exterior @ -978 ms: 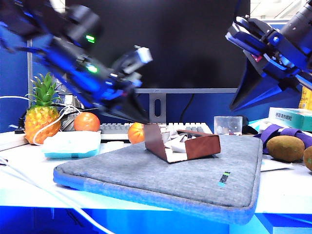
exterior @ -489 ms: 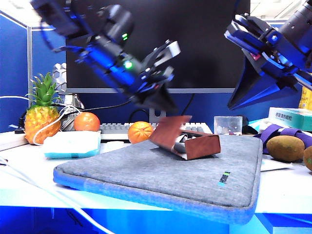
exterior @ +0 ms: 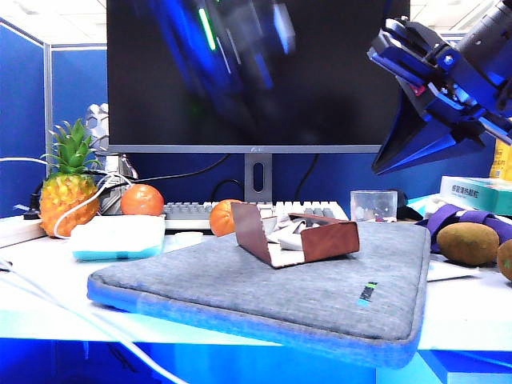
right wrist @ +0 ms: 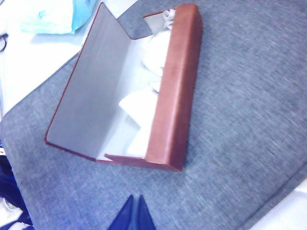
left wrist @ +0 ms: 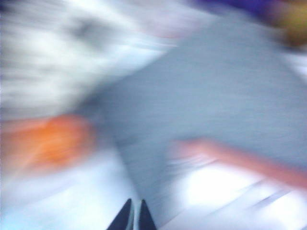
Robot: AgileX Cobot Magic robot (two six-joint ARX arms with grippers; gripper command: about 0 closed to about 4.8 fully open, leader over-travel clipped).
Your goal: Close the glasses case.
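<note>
The reddish-brown glasses case (exterior: 320,238) lies open on the grey sleeve (exterior: 320,292). Its flap (exterior: 250,232) leans away to the left, with white cloth showing inside. My left arm (exterior: 240,48) is a blur high in front of the monitor, well above the case. In the smeared left wrist view the left gripper (left wrist: 135,203) is shut on nothing, and the case (left wrist: 249,160) is a red streak. My right gripper (exterior: 378,170) hangs shut at the upper right, above and apart from the case. The right wrist view shows the right gripper (right wrist: 135,197) over the sleeve, near the open case (right wrist: 175,91) with its pale lining.
Behind the sleeve are a keyboard (exterior: 192,212), a monitor stand (exterior: 258,176), two oranges (exterior: 142,200) (exterior: 222,216) and a clear cup (exterior: 374,206). A pineapple (exterior: 68,192) and a tissue pack (exterior: 118,236) sit left. A kiwi (exterior: 468,242) lies right.
The left arm lifted the flap partway over the case, then swung up and away. The flap has dropped back open. The right arm stayed still.
</note>
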